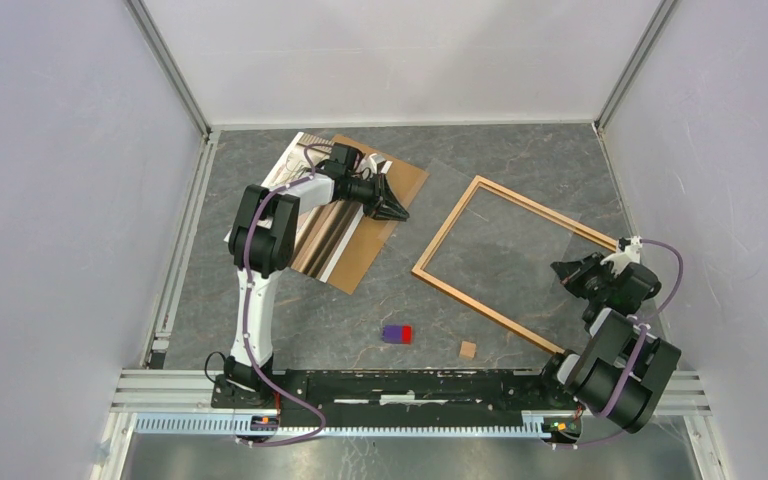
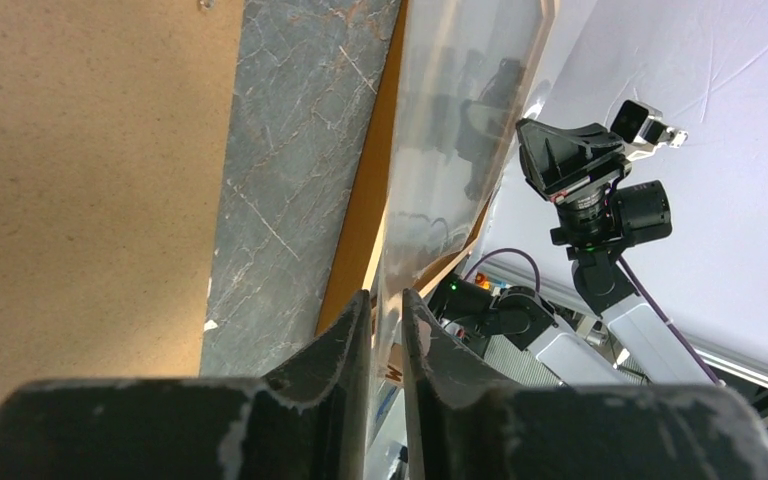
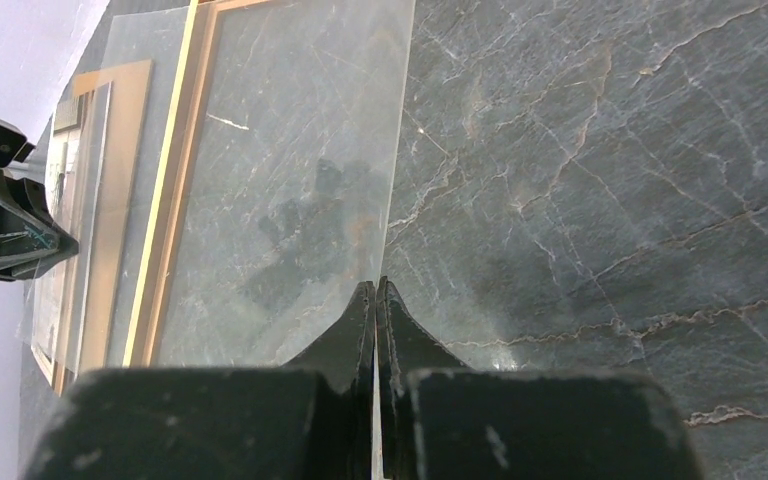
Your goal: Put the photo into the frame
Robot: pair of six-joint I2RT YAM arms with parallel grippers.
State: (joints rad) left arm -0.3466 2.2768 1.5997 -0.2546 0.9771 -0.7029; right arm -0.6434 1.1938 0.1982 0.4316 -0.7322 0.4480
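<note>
The photo (image 1: 318, 235) lies at the back left on a plain brown backing board (image 1: 407, 178), partly under my left arm. To the right, the thin wooden frame (image 1: 447, 232) lies flat on the table. A clear sheet (image 3: 290, 150) lies over the frame. My left gripper (image 1: 398, 211) is at the sheet's left edge. In the left wrist view its jaws (image 2: 385, 300) stand slightly apart, with the sheet's edge (image 2: 450, 150) running between them, beside the frame's rail (image 2: 360, 220). My right gripper (image 1: 564, 270) is shut on the sheet's right edge (image 3: 375, 288).
A small purple and red block (image 1: 397, 333) and a small wooden cube (image 1: 468, 349) lie near the front edge between the arm bases. White walls close in the table on three sides. The backing board (image 2: 90, 150) fills the left of the left wrist view.
</note>
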